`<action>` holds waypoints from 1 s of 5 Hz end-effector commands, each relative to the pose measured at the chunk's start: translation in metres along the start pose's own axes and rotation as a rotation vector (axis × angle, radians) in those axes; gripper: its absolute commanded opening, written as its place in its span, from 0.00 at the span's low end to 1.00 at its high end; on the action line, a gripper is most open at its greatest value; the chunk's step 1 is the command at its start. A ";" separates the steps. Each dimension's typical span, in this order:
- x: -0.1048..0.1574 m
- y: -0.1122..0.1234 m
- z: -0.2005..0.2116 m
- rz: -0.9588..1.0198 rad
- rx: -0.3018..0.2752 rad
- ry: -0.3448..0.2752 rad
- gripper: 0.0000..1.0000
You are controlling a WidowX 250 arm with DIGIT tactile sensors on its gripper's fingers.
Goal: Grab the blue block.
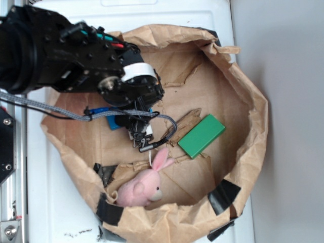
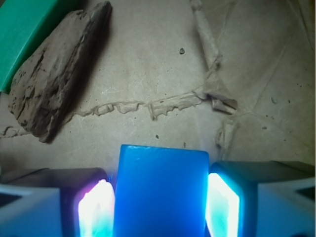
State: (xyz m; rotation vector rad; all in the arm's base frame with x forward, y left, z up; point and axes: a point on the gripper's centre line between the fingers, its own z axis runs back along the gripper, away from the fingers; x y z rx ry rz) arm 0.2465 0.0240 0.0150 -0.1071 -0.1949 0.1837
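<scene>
The blue block (image 2: 162, 187) is a smooth bright blue slab standing between my gripper's (image 2: 160, 197) two lit pads, and both pads (image 2: 96, 212) press against its side faces. From outside, only a strip of the blue block (image 1: 107, 119) shows under the black arm, low over the brown paper floor. There the gripper (image 1: 134, 127) points down into the bag, shut on the block. The block's lower end is out of the wrist view.
A green block (image 1: 201, 135) lies to the right on the paper; in the wrist view the green block (image 2: 24, 29) is at top left beside a rough piece of brown bark or wood. A pink plush bunny (image 1: 142, 187) rests at the front. The crumpled bag wall (image 1: 255, 116) rings everything.
</scene>
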 end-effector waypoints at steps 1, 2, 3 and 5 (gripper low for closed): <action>0.001 -0.007 0.054 0.083 -0.060 0.012 0.00; 0.016 -0.020 0.101 0.159 -0.047 -0.019 0.00; 0.031 -0.033 0.148 0.173 -0.038 -0.033 0.00; 0.054 -0.039 0.166 0.113 -0.078 -0.130 0.00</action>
